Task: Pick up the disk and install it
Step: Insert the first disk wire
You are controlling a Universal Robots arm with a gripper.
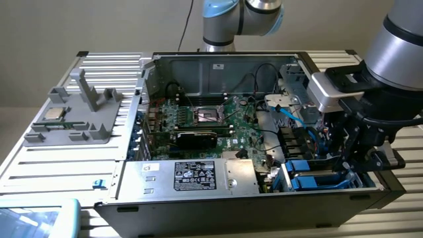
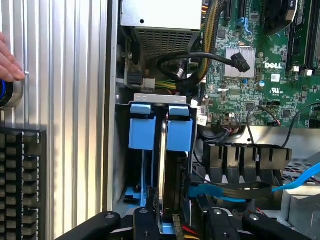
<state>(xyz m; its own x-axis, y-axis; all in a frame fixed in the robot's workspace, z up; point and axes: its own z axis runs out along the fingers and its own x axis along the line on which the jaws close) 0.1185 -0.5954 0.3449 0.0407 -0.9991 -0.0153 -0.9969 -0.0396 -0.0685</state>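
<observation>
The disk (image 2: 171,172) stands on edge in the drive bay at the case's corner, its blue frame tabs (image 2: 142,132) at its far end. My gripper (image 2: 167,207) reaches down over it with a finger (image 2: 152,200) against each side, shut on the disk. In the exterior view the gripper (image 1: 350,156) hangs inside the open computer case (image 1: 198,218) at the exterior view's right. It sits just above the blue drive frames (image 1: 309,174); the fingertips are hidden behind black linkage.
The bay is crowded by a blue cable (image 2: 300,177) and black cables (image 2: 200,57) beside the motherboard (image 1: 211,119) and power supply (image 1: 191,176). A grey fixture (image 1: 79,124) holds a small chip (image 1: 54,114). A person's hand (image 2: 6,62) rests near a keyboard (image 2: 20,185).
</observation>
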